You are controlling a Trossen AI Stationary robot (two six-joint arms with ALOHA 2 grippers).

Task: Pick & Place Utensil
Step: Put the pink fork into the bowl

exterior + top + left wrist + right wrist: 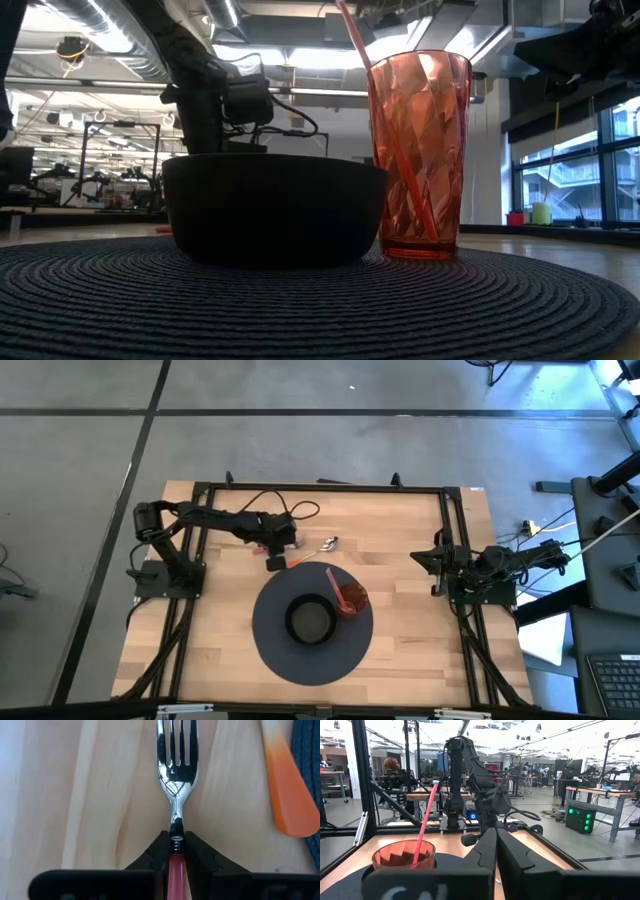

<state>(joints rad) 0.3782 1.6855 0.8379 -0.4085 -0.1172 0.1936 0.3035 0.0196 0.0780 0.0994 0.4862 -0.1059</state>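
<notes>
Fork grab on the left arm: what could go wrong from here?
1. The left tool is shut on the fork near the neck, with the metal head sticking out ahead, so the fork may tilt when lifted.
2. An orange utensil lies close beside the fork; a sideways move could knock it.
3. The cup and its straw stand beside the bowl and could be clipped.

Overhead, table-level, two wrist cams; share mat.

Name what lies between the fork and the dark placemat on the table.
An orange utensil handle lies on the bare wood between the fork and the placemat edge; the left wrist view shows it best.
</notes>
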